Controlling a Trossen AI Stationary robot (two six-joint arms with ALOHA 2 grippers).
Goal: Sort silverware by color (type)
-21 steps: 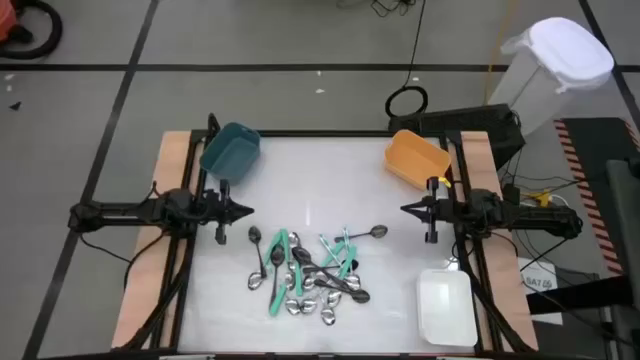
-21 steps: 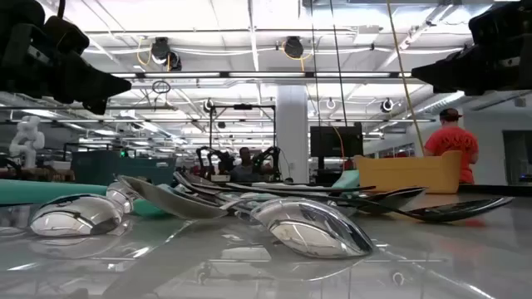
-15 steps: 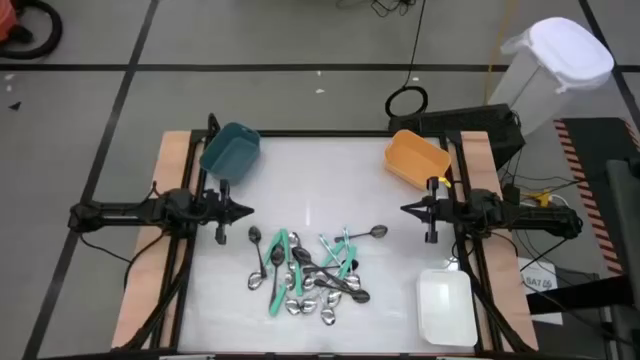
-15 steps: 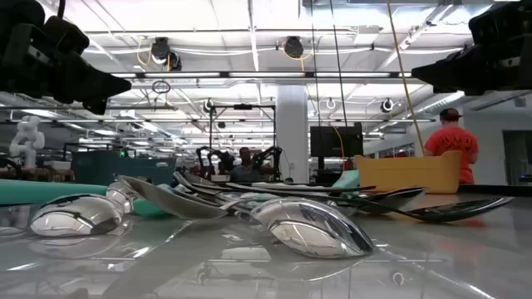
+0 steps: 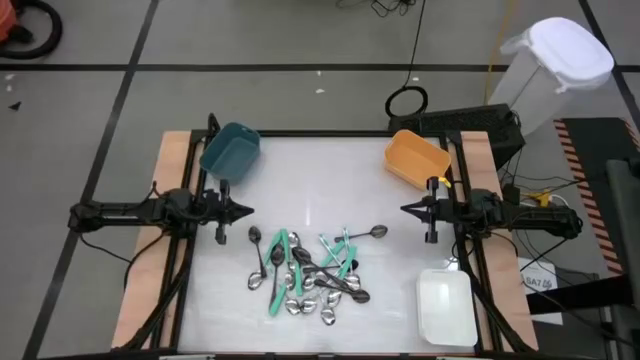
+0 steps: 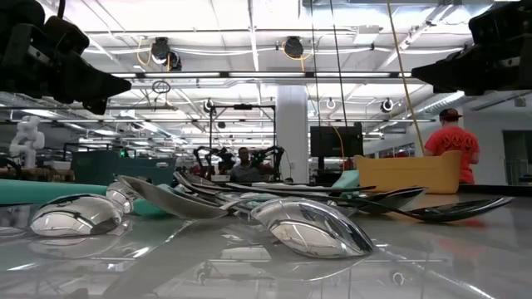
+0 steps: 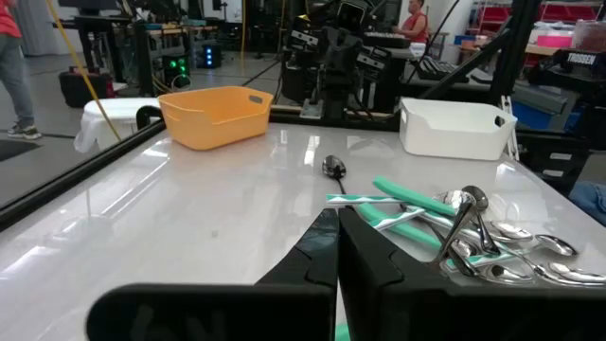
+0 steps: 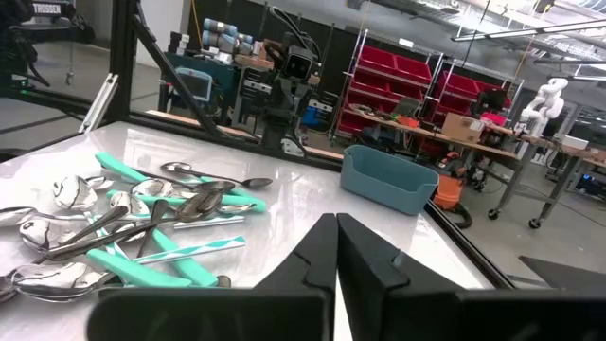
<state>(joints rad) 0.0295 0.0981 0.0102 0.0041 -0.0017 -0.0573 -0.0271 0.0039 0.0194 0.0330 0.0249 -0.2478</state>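
The silverware (image 5: 308, 268) lies in a loose pile on the white table, near its front middle: shiny silver spoons, dark spoons and teal-handled pieces, crossing one another. The pile also shows in the low view (image 6: 249, 212), the left wrist view (image 7: 454, 232) and the right wrist view (image 8: 133, 232). My left gripper (image 5: 250, 210) hovers shut at the table's left side, level, pointing toward the right. My right gripper (image 5: 403, 209) hovers shut at the right side, pointing toward the left. Both are clear of the pile and hold nothing.
A teal bin (image 5: 231, 150) stands at the far left, an orange bin (image 5: 416, 158) at the far right, a white bin (image 5: 446, 306) at the near right. Black frame rails (image 5: 190, 270) run along the table's sides. A person in red (image 6: 451, 145) stands beyond the table.
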